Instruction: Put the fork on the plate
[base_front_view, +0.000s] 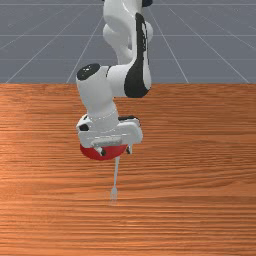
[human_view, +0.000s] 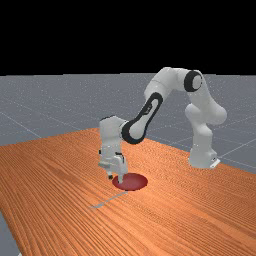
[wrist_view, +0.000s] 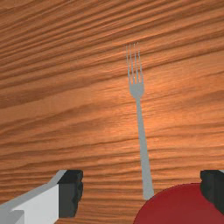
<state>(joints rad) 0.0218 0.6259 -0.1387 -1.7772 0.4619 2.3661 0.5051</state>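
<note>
Reads as wood on the table (wrist_view: 87, 122), with streaked grain and soft sheen; as smooth, dull metal on the fork (wrist_view: 137, 89); as smooth, matt plastic on the plate (wrist_view: 179, 210); as smooth, faintly glossy plastic on the arm (human_view: 170, 80)

A broad surface (base_front_view: 200, 165) of orange-brown wood, with darker streaks of grain that run roughly from side to side in the front view. Lying flat on it is a round, deep red plate (human_view: 136, 182), partly hidden in the front view. Just beside the plate, a slim grey fork (wrist_view: 142, 144) with four tines lies directly on the wood. The end of its handle is right by the plate's rim; whether the two touch is hard to tell. The tines point away from the plate, toward the viewer in the front view and the far view's left.
</note>
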